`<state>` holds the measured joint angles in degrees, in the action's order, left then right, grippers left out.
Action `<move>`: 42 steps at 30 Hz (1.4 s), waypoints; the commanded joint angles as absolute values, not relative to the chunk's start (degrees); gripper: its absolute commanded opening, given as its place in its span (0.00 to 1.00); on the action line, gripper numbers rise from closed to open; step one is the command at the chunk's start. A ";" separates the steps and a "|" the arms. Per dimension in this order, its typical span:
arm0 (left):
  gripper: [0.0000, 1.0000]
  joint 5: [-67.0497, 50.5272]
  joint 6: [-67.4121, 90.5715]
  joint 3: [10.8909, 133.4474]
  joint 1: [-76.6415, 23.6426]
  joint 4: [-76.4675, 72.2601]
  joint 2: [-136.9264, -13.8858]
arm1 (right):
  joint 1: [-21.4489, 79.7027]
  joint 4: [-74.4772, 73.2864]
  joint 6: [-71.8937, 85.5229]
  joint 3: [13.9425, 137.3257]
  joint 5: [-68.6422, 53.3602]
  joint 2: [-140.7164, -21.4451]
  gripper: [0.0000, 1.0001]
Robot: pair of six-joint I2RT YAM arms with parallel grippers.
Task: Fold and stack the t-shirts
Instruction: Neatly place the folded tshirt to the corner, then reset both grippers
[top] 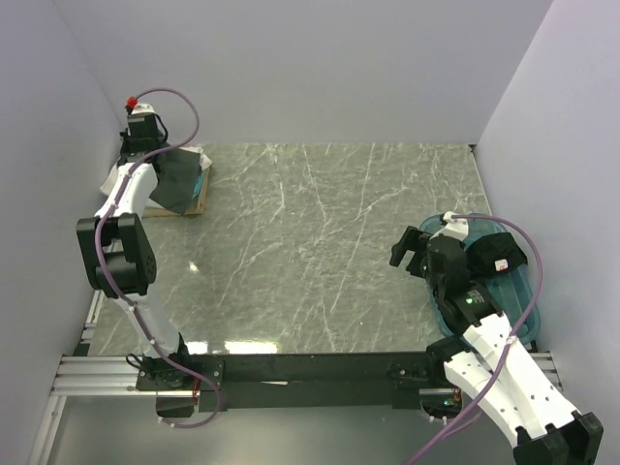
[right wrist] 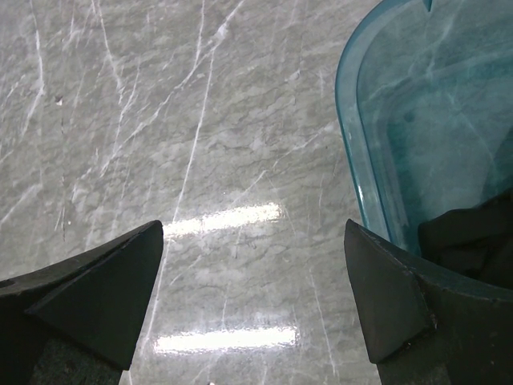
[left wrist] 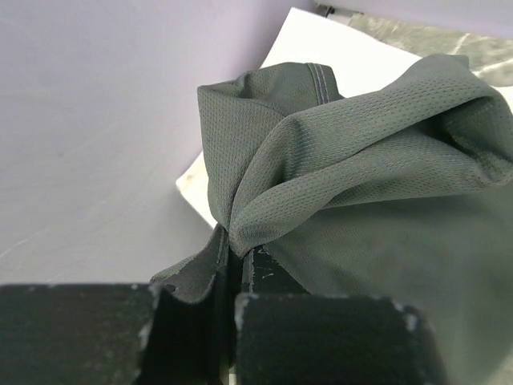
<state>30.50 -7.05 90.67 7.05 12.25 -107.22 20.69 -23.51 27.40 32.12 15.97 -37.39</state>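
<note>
Grey marble table (top: 320, 252), teal bin (top: 520, 291) at its right edge holding a black t-shirt (right wrist: 473, 241), dark grey t-shirt (left wrist: 361, 160) bunched at the far left corner over a white t-shirt (left wrist: 321, 48), left gripper (left wrist: 232, 258) clamped on the grey fabric, right gripper (right wrist: 255, 233) spread wide beside the bin

Matt mesh-knit grey t-shirt (left wrist: 361, 144), glossy marble-look table (top: 320, 252)

A: Any lettering legible in these views?
B: None. A small white label (top: 502, 263) on the black t-shirt (top: 487, 250) in the teal bin (top: 518, 295), at the worktop's (top: 320, 252) right edge, is too small to read.
</note>
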 commanded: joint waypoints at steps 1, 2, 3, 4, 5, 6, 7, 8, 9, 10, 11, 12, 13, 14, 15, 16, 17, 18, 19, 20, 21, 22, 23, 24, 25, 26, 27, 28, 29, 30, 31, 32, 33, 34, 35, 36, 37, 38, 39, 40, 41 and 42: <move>0.01 27.51 -2.82 95.18 9.05 10.46 -108.72 | 20.65 -22.85 27.33 33.40 17.93 -37.44 1.00; 0.01 26.99 -2.20 95.62 9.40 10.72 -109.59 | 20.65 -22.94 27.33 33.40 18.10 -37.35 1.00; 0.01 26.03 -1.68 96.23 9.93 10.64 -110.03 | 20.57 -22.85 27.25 33.31 18.28 -37.35 1.00; 0.01 25.93 -1.50 96.41 10.11 10.63 -110.47 | 20.57 -22.85 27.25 33.48 18.37 -37.35 1.00; 0.01 25.93 -1.32 96.59 10.46 10.37 -111.09 | 20.57 -23.03 27.25 33.57 18.54 -37.35 1.00; 0.01 25.75 -0.88 96.85 10.63 10.28 -111.35 | 20.65 -23.03 27.33 33.57 18.81 -37.53 1.00; 0.01 25.40 -0.79 96.94 10.90 10.20 -111.71 | 20.57 -23.03 27.25 33.57 18.98 -37.44 1.00; 0.01 25.14 -0.62 97.20 11.51 10.37 -112.23 | 20.65 -23.20 27.25 33.75 18.98 -37.62 1.00; 0.01 25.05 -0.44 97.82 11.77 10.63 -112.58 | 20.57 -23.20 27.16 33.84 19.16 -37.62 1.00; 0.01 24.87 -0.44 98.00 12.04 10.81 -112.85 | 20.57 -23.20 27.16 33.84 19.25 -37.62 1.00; 0.01 24.79 1.65 98.17 12.65 10.98 -113.11 | 20.65 -23.20 27.16 33.92 19.34 -37.70 1.00; 0.01 24.70 2.37 98.35 13.00 10.99 -113.29 | 20.57 -23.20 27.16 33.93 19.42 -37.79 1.00; 0.01 24.87 2.72 98.52 13.27 11.07 -113.47 | 20.57 -23.29 27.16 34.01 19.51 -37.88 1.00; 0.01 24.70 3.25 98.61 13.97 11.34 -113.81 | 20.65 -23.38 27.07 34.10 19.60 -38.05 1.00; 0.01 24.35 4.04 99.05 14.32 11.95 -113.91 | 20.57 -23.29 26.98 34.10 19.51 -38.14 1.00; 0.01 23.91 4.48 99.23 14.67 12.48 -113.99 | 20.57 -23.38 26.98 34.19 19.51 -38.32 1.00; 0.01 23.21 5.00 99.40 15.29 12.74 -114.17 | 20.57 -23.29 26.90 34.36 19.51 -38.41 1.00; 0.02 22.77 5.71 99.49 15.64 12.92 -114.00 | 20.65 -23.47 26.98 34.45 19.60 -38.50 1.00; 0.04 22.24 6.06 99.58 15.91 13.35 -114.08 | 20.57 -23.47 26.98 34.45 19.60 -38.50 1.00; 0.10 21.45 6.41 99.75 16.34 13.53 -114.00 | 20.57 -23.55 26.98 34.54 19.60 -38.58 1.00; 0.40 21.18 6.94 100.28 16.52 14.06 -113.99 | 20.57 -23.64 26.98 34.54 19.60 -38.58 1.00; 0.73 21.36 7.12 100.54 16.61 14.67 -113.99 | 20.57 -23.56 26.90 34.45 19.43 -38.58 1.00; 0.99 21.62 7.29 100.89 16.61 15.29 -113.99 | 20.57 -23.64 26.98 34.54 19.34 -38.58 1.00; 0.99 21.80 7.64 101.86 16.61 15.81 -113.91 | 20.57 -23.73 26.98 34.54 19.25 -38.58 1.00; 0.99 22.14 7.99 102.21 16.61 16.34 -113.73 | 20.57 -23.64 26.98 34.54 19.25 -38.50 1.00; 0.99 22.06 9.13 102.74 16.70 16.87 -112.95 | 20.65 -23.73 26.98 34.54 19.25 -38.41 1.00; 0.99 21.71 9.58 102.83 16.70 17.05 -112.33 | 20.65 -23.73 26.98 34.54 19.16 -38.32 1.00; 1.00 21.27 10.02 102.83 16.70 17.14 -111.54 | 20.65 -23.64 26.98 34.54 19.25 -38.23 1.00; 0.99 20.83 10.80 102.83 16.61 17.31 -109.88 | 20.57 -23.73 26.98 34.54 19.16 -38.15 1.00; 0.99 19.44 11.33 102.92 16.61 17.58 -109.08 | 20.57 -23.82 27.07 34.54 19.07 -37.97 1.00; 0.99 18.55 11.86 102.92 16.61 17.75 -108.12 | 20.57 -23.64 27.07 34.45 19.07 -37.62 1.00; 0.99 17.76 13.17 102.92 16.61 18.45 -106.28 | 20.65 -23.47 27.16 34.28 19.07 -37.53 1.00; 0.99 16.71 14.05 103.01 16.61 19.07 -105.30 | 20.57 -23.47 27.16 34.19 18.90 -37.36 1.00; 1.00 13.91 15.02 102.83 16.70 19.33 -103.29 | 20.57 -23.29 27.16 34.10 18.81 -37.18 1.00; 0.99 12.58 17.20 102.40 16.53 19.07 -102.14 | 20.65 -23.29 27.16 34.10 18.72 -37.18 1.00; 1.00 10.83 18.62 101.26 16.61 18.12 -101.00 | 20.57 -23.29 27.16 34.10 18.55 -37.18 1.00; 0.99 7.50 20.46 100.64 16.61 17.32 -99.86 | 20.65 -23.38 27.16 34.19 18.20 -37.26 1.00; 0.99 4.95 23.44 99.94 16.35 16.27 -97.84 | 20.65 -23.29 26.98 34.28 18.02 -37.27 1.00; 0.99 3.18 24.77 98.63 16.26 14.69 -96.95 | 20.65 -23.38 26.98 34.36 17.84 -37.35 1.00; 0.99 2.56 26.44 98.27 15.91 14.50 -95.29 | 20.57 -23.38 27.07 34.54 17.49 -37.44 1.00; 0.99 1.68 28.63 97.30 14.52 14.24 -94.49 | 20.57 -23.55 26.98 34.63 17.40 -37.44 1.00; 0.99 1.76 29.44 96.69 13.54 13.98 -93.70 | 20.57 -23.55 26.98 34.72 17.23 -37.44 1.00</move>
